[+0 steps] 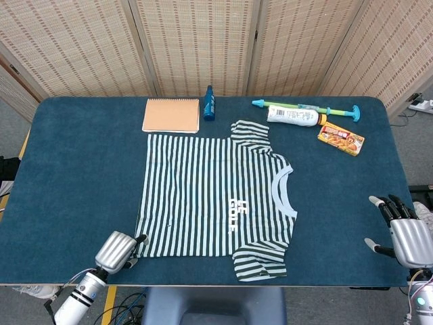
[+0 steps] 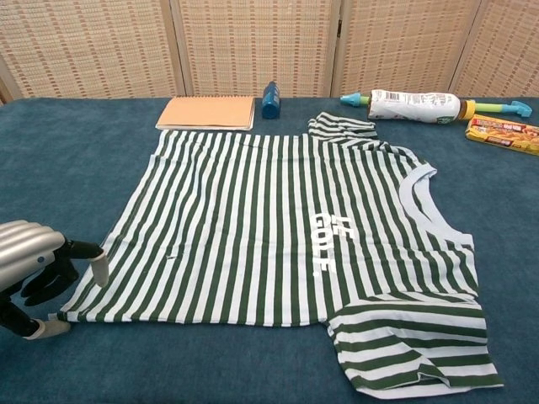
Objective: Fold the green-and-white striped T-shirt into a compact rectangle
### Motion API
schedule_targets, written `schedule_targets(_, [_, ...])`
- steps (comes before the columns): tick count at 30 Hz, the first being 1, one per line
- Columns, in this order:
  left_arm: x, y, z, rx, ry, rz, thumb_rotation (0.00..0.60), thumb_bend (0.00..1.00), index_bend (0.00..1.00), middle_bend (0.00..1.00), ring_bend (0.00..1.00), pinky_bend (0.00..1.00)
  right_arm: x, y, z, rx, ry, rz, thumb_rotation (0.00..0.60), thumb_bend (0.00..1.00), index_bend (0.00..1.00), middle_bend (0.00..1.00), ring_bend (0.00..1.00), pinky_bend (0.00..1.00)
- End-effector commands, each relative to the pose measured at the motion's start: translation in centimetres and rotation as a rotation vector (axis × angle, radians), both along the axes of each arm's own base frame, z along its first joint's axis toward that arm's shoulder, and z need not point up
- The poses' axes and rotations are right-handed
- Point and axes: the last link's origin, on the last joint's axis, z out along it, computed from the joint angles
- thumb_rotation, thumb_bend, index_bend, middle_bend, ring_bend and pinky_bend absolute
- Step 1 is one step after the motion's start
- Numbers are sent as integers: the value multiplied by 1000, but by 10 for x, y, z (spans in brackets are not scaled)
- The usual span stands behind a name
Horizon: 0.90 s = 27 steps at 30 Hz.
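Note:
The green-and-white striped T-shirt [image 1: 213, 193] lies spread flat on the blue table [image 1: 74, 162], collar toward the right and hem toward the left; it also fills the chest view, T-shirt [image 2: 278, 244]. My left hand [image 1: 118, 251] sits at the shirt's near left hem corner, fingers apart around the edge; in the chest view the left hand [image 2: 34, 269] has a thumb tip touching the corner and a finger over the hem. I cannot tell whether cloth is pinched. My right hand [image 1: 406, 237] hovers open at the table's right edge, far from the shirt.
Along the far edge lie an orange notebook [image 1: 171, 115], a blue bottle [image 1: 210, 103], a white tube [image 1: 292, 116] over a teal water squirter [image 1: 338, 110], and an orange box [image 1: 341, 139].

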Motion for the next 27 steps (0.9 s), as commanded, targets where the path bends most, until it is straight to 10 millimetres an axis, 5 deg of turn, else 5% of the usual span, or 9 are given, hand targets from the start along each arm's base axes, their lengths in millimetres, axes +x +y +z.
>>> schedule_targets(1, [1, 1, -1, 0, -8, -1, 600, 210, 471, 894, 805, 987, 0, 0, 0, -1, 1, 0, 600, 12, 164, 203, 145, 257])
schedule_targets(27, [0, 1, -3, -53, 39, 9, 600, 419, 514, 905, 813, 988, -3, 0, -1, 12, -10, -13, 600, 11, 164, 203, 145, 257])
